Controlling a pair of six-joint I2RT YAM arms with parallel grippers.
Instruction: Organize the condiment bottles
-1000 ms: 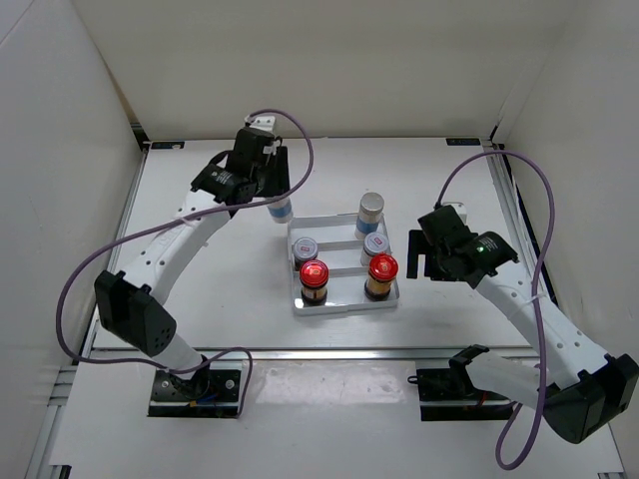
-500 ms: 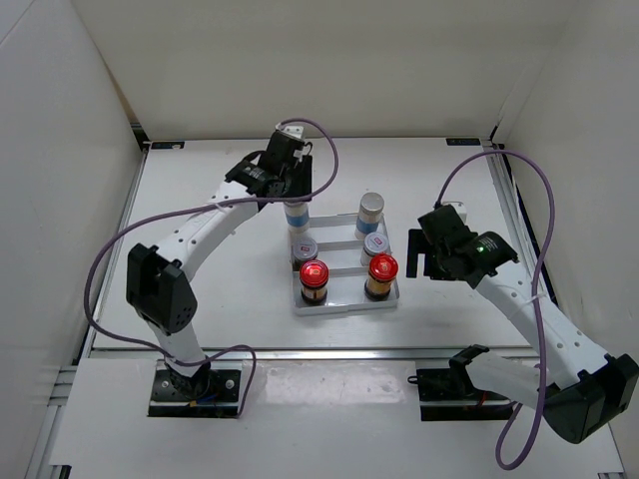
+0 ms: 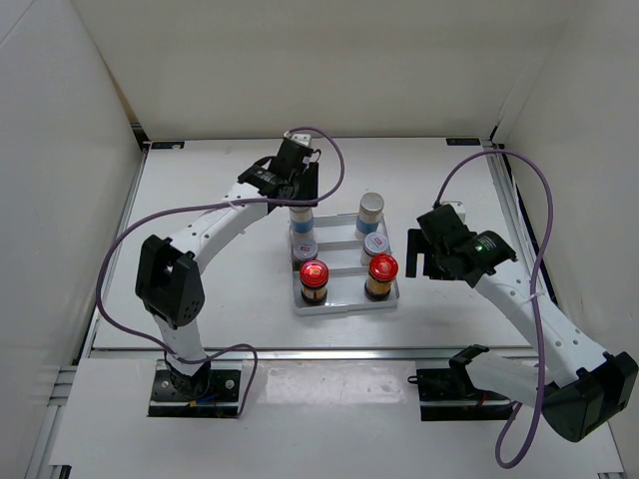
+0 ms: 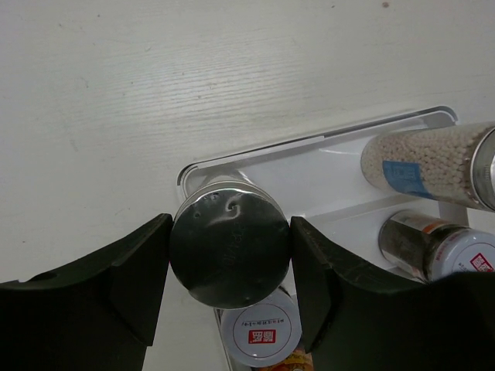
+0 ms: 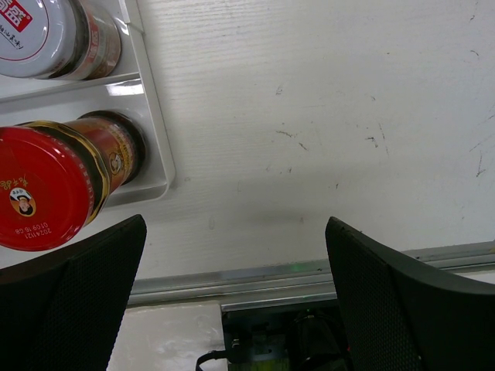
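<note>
One silver-capped, blue-labelled bottle (image 4: pixel 229 249) sits clenched in our left claw (image 4: pixel 230 267) at the far-left corner of the white tray (image 3: pixel 344 307); five other bottles (image 3: pixel 314 278) stand inside. Our right claw (image 5: pixel 236 232) hangs spread wide, right of it.

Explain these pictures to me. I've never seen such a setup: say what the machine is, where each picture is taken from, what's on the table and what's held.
The machine is two robot arms bolted at the near edge of a white table. The wide picture looks down from above and behind them; the other two come from a camera on each wrist, with that arm's black fingers in view. On the table sits a white tray holding two red-capped bottles, two white-lidded jars and one silver-capped bottle. The left end effector is shut on a second silver-capped bottle, over the tray's back left corner. The right end effector is open and empty, beside the tray.
</note>
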